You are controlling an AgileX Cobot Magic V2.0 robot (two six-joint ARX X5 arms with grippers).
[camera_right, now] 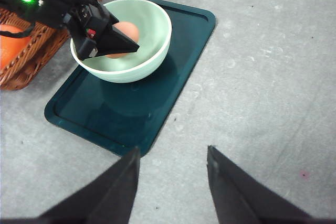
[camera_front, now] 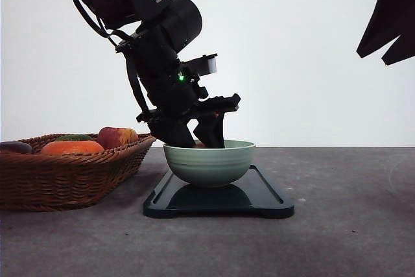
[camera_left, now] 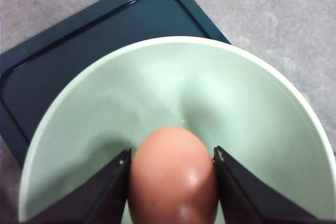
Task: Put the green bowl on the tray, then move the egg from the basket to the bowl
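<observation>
- The green bowl (camera_front: 209, 162) stands on the tray (camera_front: 269, 196), toward the end nearer the basket (camera_front: 65, 176); that first step reads as done.
- The left end effector (camera_front: 200, 139) reaches down past the bowl's rim, its fingers closed on the egg (camera_left: 174, 179), one finger (camera_left: 97, 195) on each flank.
- Key relation: from the left wrist view, the egg sits inside the bowl's rim, over the pale inner wall. Whether its lower end touches the bowl floor cannot be told; the front view hides it behind the bowl wall.
- The egg's long axis appears to run along the fingers, pointing down into the bowl.
- Judgement: the transfer is near its end. The coming move calls for opening the fingers with the egg low, so it settles rather than drops.
- Risk: the egg may roll down the curved wall on release.
- The right end effector (camera_right: 173, 182) hangs well apart over bare table (camera_right: 273, 77), fingers spread with nothing between them; the left arm is plainly the nearer.
- The basket holds other produce beside the tray.
</observation>
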